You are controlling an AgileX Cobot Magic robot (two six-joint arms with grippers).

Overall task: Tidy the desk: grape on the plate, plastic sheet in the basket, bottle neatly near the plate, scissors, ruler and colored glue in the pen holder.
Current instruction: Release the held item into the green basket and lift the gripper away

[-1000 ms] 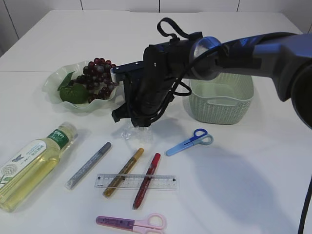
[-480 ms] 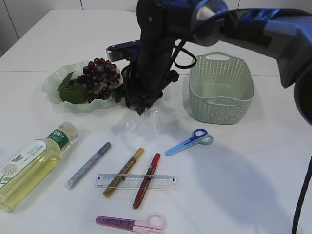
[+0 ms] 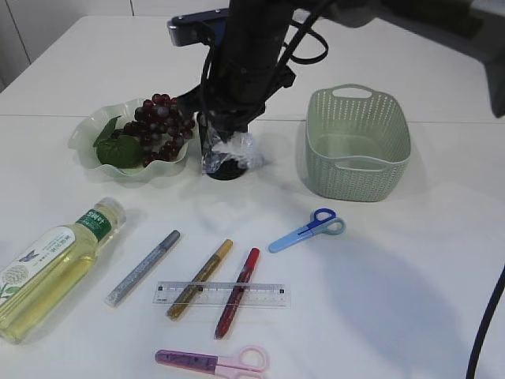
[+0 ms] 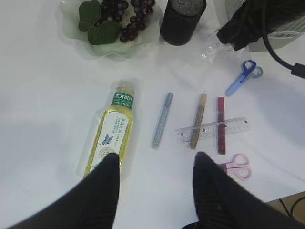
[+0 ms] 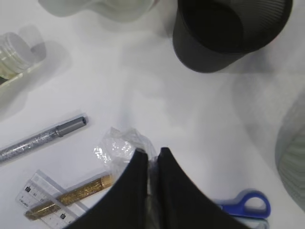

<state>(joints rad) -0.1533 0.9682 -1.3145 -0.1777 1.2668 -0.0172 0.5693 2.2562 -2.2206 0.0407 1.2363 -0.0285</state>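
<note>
Nearest the table's front edge lay the pink scissors; just behind them the clear ruler sat across the gold glue pen and the red glue pen, with the silver glue pen a little to their left; the bottle lay on its side toward the front left corner; none of these had shifted since the earlier frames. The left gripper hovered above that bottle with its jaws parted and nothing between them. The blue scissors rested mid-table, where they were before. Farther back, the right gripper was pinched shut on the crumpled plastic sheet; a second earlier the sheet had lain on the table under the lowered arm, and it now hung lifted clear of the surface, in front of the black mesh pen holder, which the risen arm had uncovered. To the left, the grapes sat on the green plate beside their leaves; to the right, toward the back right of the table, the pale green basket stood unmoved and apart from the sheet.
</note>
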